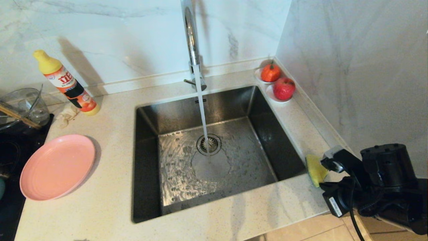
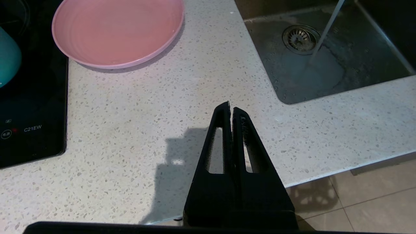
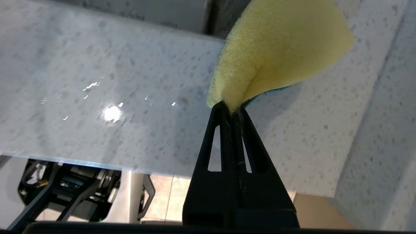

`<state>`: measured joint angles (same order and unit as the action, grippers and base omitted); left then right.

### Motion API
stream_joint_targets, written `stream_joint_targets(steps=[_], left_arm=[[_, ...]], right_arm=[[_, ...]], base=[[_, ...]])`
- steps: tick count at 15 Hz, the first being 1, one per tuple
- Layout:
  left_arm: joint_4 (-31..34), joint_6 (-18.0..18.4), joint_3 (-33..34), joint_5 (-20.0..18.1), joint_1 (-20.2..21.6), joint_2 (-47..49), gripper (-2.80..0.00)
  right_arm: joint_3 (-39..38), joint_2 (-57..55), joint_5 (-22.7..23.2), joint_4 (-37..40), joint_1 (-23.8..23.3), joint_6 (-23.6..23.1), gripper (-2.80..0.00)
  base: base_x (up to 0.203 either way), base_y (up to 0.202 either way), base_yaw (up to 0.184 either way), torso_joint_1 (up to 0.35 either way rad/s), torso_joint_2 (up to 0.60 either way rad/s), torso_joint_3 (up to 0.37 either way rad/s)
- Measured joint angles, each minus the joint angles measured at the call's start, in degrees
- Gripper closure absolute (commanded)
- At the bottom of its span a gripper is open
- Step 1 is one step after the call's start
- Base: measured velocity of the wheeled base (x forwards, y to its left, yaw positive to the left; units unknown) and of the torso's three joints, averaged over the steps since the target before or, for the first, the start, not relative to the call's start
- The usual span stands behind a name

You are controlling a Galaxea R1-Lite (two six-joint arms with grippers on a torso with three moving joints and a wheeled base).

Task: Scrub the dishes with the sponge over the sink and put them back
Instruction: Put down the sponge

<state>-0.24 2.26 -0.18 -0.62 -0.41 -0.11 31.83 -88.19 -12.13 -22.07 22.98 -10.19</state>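
Plate [image 1: 57,166]: pink; sponge [image 3: 276,48]: yellow with green face; sink [image 1: 167,120]: brushed steel; countertop [image 2: 146,123]: speckled white.

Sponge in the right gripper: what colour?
Yellow sponge, thin green underside; clearest in right wrist view.

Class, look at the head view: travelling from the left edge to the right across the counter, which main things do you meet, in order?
Glass bowl → detergent bottle → pink plate → sink → sponge → right gripper.

Yellow sponge [image 3: 276,48] pinched at one corner, pink plate [image 1: 57,166] flat on counter left of running steel sink [image 1: 214,147]
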Motion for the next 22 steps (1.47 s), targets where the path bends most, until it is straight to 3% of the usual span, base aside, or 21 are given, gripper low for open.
stream_joint_targets(steps=[20,22], left_arm=[[0.0,0.0,0.0,0.0,0.0,0.0,0.00],[0.0,0.0,0.0,0.0,0.0,0.0,0.00]], right_arm=[[0.4,-1.8,2.7,-2.9,-5.0,-16.0,0.00],[-0.5,-2.3,2.7,-6.1,-4.9,-19.9,0.00]], base=[[0.000,0.000,0.000,0.000,0.00,0.000],[0.000,0.000,0.000,0.000,0.00,0.000]])
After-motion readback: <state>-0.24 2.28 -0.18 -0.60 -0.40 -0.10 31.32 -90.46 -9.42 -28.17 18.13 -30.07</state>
